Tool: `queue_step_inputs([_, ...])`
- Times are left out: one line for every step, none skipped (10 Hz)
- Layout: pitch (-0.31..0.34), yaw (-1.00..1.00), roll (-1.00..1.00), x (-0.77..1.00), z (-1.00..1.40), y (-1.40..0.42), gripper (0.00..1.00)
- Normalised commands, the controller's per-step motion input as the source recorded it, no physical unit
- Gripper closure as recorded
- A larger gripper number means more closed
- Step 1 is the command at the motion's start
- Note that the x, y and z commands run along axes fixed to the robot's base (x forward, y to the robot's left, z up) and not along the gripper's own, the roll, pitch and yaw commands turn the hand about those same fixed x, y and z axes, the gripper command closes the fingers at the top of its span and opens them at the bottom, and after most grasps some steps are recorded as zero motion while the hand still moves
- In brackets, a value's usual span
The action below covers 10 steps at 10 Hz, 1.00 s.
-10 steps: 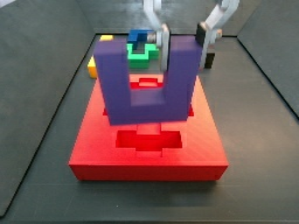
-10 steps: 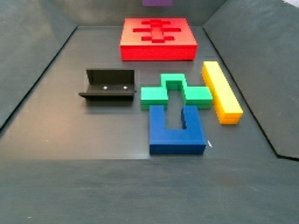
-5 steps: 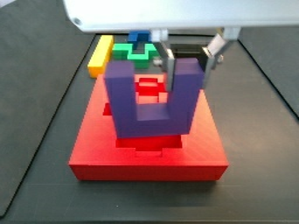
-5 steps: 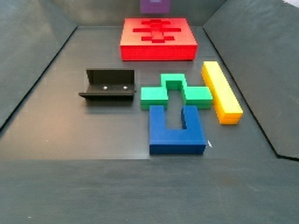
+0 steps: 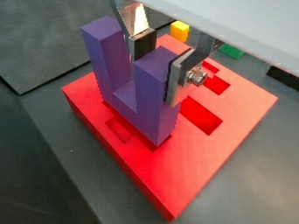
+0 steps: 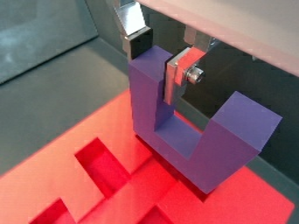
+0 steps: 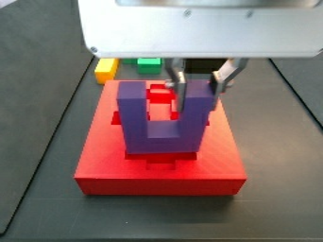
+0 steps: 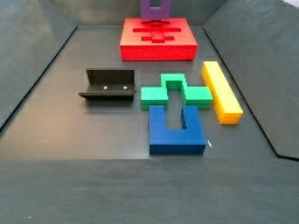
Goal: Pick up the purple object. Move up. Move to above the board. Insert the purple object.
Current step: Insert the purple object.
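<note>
The gripper point(image 7: 201, 90) is shut on one upright arm of the purple object point(image 7: 158, 125), a U-shaped block held with its arms pointing up. Both wrist views show the silver fingers point(image 5: 184, 74) point(image 6: 177, 75) clamping that arm. The purple object point(image 5: 132, 87) point(image 6: 177, 127) is over one end of the red board point(image 7: 158, 172), with its base down at the board's dark cross-shaped slots. I cannot tell whether it sits in a slot. In a side view only the block's lower part shows, at the board's far edge.
A dark L-shaped fixture point(image 8: 107, 86), a green block point(image 8: 176, 92), a blue block point(image 8: 177, 129) and a yellow bar point(image 8: 221, 90) lie on the dark floor away from the board. The yellow bar point(image 7: 105, 68) and green block point(image 7: 149, 64) show behind the board.
The gripper has come down with the purple object. The block was well above the board and is now low on it, with its base at the slots.
</note>
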Motion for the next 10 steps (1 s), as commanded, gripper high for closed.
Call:
queue_step_inputs([0.0, 0.0, 0.0, -0.18, -0.18, 0.0, 1.0])
queue_step_inputs([-0.02, 0.02, 0.0, -0.04, -0.17, -0.01, 1.0])
queue_step_inputs([0.0, 0.0, 0.03, 0.0, -0.16, -0.16, 1.0])
queue_step_inputs([0.0, 0.0, 0.0, 0.03, -0.07, -0.21, 1.0])
queue_step_inputs([0.0, -0.01, 0.0, 0.1, -0.07, -0.15, 1.0])
queue_step_inputs([0.0, -0.01, 0.0, 0.17, -0.13, -0.08, 1.0])
queue_step_inputs([0.0, -0.04, 0.0, 0.21, -0.15, 0.0, 1.0])
queue_step_inputs([0.0, -0.09, 0.02, 0.36, -0.18, 0.04, 1.0])
queue_step_inputs([0.021, -0.14, 0.03, 0.4, -0.18, 0.13, 1.0])
queue_step_inputs([0.031, -0.11, 0.05, 0.08, -0.15, 0.24, 1.0])
